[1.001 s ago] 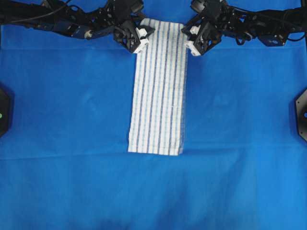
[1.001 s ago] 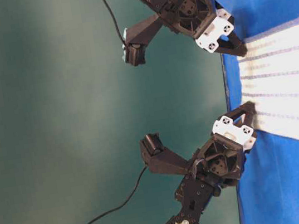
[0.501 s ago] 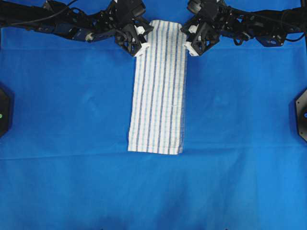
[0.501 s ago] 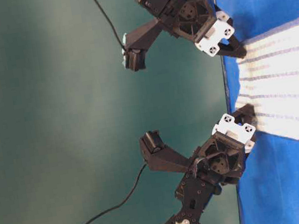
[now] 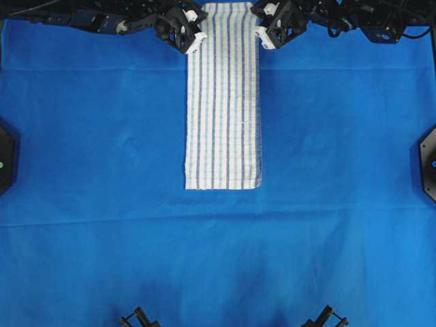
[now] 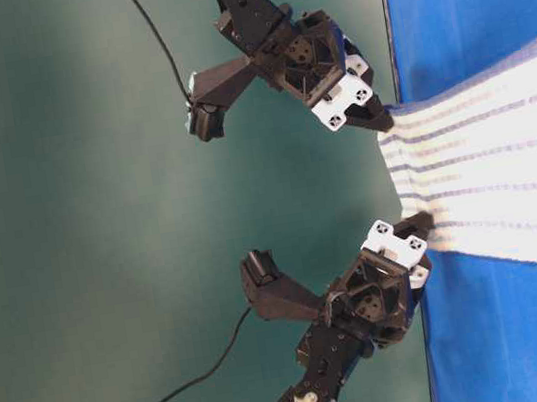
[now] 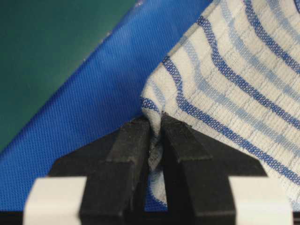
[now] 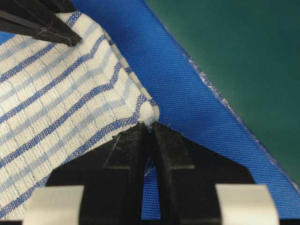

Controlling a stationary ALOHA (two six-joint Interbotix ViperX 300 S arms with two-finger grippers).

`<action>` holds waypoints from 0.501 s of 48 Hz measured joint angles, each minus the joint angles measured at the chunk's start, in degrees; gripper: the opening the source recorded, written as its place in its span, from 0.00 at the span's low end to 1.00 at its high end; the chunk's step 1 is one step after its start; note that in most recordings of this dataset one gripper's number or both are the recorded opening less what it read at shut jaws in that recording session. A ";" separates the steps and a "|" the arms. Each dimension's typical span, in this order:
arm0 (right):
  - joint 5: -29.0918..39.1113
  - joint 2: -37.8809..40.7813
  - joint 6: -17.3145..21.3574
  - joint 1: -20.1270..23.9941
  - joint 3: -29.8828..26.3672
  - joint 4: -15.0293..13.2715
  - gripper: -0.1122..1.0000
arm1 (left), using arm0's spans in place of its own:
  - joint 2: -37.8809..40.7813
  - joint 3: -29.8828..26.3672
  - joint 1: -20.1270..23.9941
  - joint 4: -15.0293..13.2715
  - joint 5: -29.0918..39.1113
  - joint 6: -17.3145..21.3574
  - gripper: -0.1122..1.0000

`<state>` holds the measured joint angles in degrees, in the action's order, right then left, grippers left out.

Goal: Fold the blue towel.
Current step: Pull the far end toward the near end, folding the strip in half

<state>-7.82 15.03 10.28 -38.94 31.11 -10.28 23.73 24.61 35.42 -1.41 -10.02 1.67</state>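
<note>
The blue towel (image 5: 223,102) is a long, narrow white strip with dark and pale blue stripes, lying lengthwise down the middle of the blue sheet. My left gripper (image 5: 193,37) is shut on its far left corner, and cloth is pinched between the black fingertips (image 7: 133,140). My right gripper (image 5: 262,35) is shut on the far right corner (image 8: 149,111). In the table-level view the held end (image 6: 416,174) is raised off the sheet and stretched between the two grippers. The near end lies flat.
A large plain blue sheet (image 5: 102,136) covers the table, and its far edge runs just behind the grippers (image 8: 206,89). Green surface (image 7: 47,47) lies beyond it. Black fixtures stand at the left (image 5: 5,157) and right (image 5: 429,163) edges, and two small stands at the near edge (image 5: 139,319).
The left gripper has closed on its corner. Both grippers have moved toward the far edge and lifted the far end. The towel has slid with them, its near end now farther from the front.
</note>
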 measured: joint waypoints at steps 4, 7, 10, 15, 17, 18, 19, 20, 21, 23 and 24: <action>0.09 0.00 -0.18 -0.09 0.00 0.00 0.16 | 0.00 -0.09 0.00 0.00 0.09 0.53 0.14; 0.18 0.00 -0.09 -0.09 0.00 0.00 0.16 | -0.18 -0.18 0.00 0.09 0.18 0.97 0.14; 0.35 0.00 -0.09 -0.09 0.00 0.00 0.16 | -0.79 -0.09 -0.18 0.00 0.26 1.14 0.14; 0.88 -0.53 0.00 0.09 0.26 0.00 0.16 | -3.34 0.35 -0.44 0.09 0.62 1.32 0.14; 1.05 -1.49 0.00 0.26 0.70 0.09 0.16 | -4.31 0.79 -0.79 0.00 0.70 1.32 0.14; 1.14 -1.93 0.00 0.44 0.88 0.00 0.16 | -4.83 0.97 -0.97 0.00 0.79 1.32 0.14; 1.14 -2.46 0.18 0.62 1.14 0.00 0.16 | -5.45 1.32 -1.23 0.00 0.79 1.32 0.14; 1.14 -2.99 0.18 0.79 1.41 0.00 0.16 | -5.98 1.67 -1.49 0.00 0.79 1.23 0.14; 1.14 -3.43 0.18 1.14 1.58 0.09 0.16 | -6.50 2.11 -1.85 0.00 0.79 1.32 0.14; 1.23 -4.48 0.09 1.76 2.29 0.00 0.16 | -7.73 2.99 -2.55 0.00 0.79 1.23 0.14; 1.32 -5.10 0.09 2.11 2.64 0.00 0.16 | -8.09 3.34 -2.90 0.00 0.97 1.32 0.14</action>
<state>-6.50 9.93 10.37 -36.83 33.75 -10.28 15.64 27.95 32.52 -1.41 -9.05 2.99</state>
